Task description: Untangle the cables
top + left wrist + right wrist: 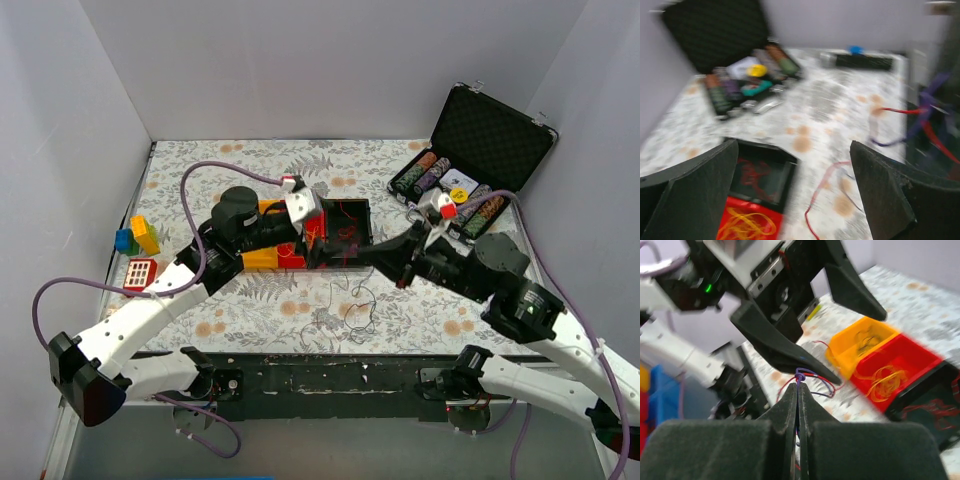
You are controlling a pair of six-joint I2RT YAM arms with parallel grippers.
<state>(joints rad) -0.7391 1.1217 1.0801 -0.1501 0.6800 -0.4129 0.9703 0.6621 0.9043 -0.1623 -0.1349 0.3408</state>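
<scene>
My right gripper [798,390] is shut on a thin purple cable [800,375], pinched just below a small knot. A red cable [840,380] loops through that knot, and both trail down to the table. In the top view the right gripper [366,256] sits at the right end of the bins, above a loose dark scribble of cables [357,305]. My left gripper [794,165] is open and empty, its fingers [775,345] spread right behind the knot. A red strand [822,187] lies on the cloth below it.
Three small bins stand in a row: orange [860,345], red [890,370] holding yellow strands, and black [347,228] holding red strands. An open poker chip case [470,170] is at the back right. Toy blocks [138,236] lie at the left.
</scene>
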